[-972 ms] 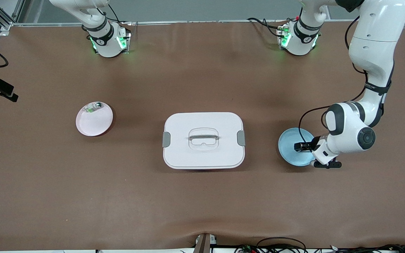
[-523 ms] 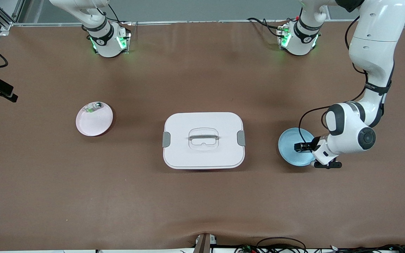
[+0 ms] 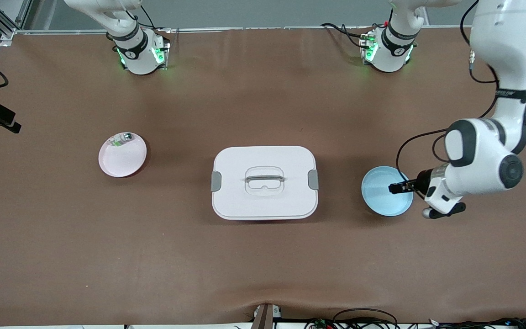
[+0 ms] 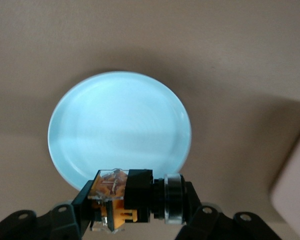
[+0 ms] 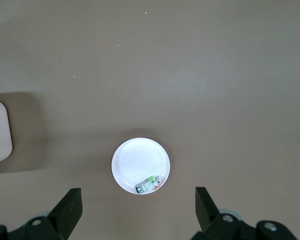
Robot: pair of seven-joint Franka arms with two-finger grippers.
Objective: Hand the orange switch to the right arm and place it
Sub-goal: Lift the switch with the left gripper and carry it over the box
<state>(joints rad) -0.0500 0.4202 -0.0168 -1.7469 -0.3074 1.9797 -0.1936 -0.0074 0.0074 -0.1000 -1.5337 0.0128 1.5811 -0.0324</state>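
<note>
green-marked part [image 3: 122,139] in pink plate [image 3: 122,161]; blue plate [image 3: 379,197] bare

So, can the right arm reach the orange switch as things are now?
Probably not yet. The left gripper holds the orange switch shut in its fingers above the blue plate, while the open right gripper waits high over the pink plate.
</note>
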